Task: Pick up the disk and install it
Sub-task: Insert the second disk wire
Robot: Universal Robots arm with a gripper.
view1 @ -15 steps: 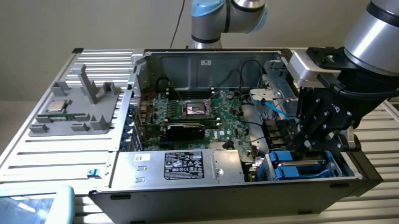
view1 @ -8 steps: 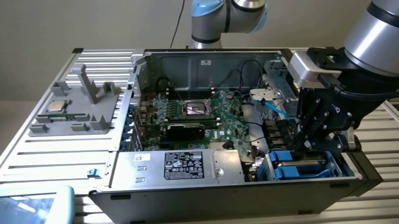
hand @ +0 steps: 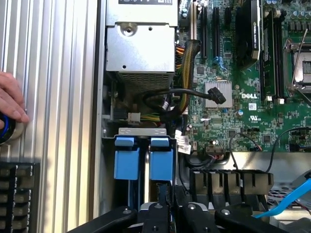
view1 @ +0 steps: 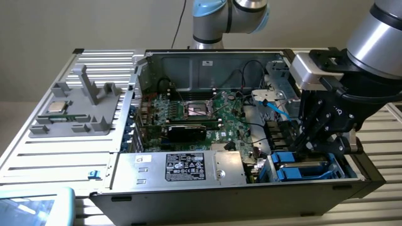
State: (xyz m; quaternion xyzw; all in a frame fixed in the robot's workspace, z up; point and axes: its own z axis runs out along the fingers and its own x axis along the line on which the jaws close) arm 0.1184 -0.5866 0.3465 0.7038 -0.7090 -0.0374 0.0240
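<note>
Gripper — I see it low in the drive bay at the case's corner on the exterior view's right. Jaws nearly closed; fingertips are hidden behind the bay, so I cannot confirm a grip. Disk — blue carrier edge-on in a bay slot, its label face hidden, beside a second carrier. Motherboard: "DELL" legible. Power supply: black label, text too small. A hand — cut off at the wrist view's edge.

Disk in blue carrier, standing on edge in drive bay slot, beside second blue carrier.
</note>
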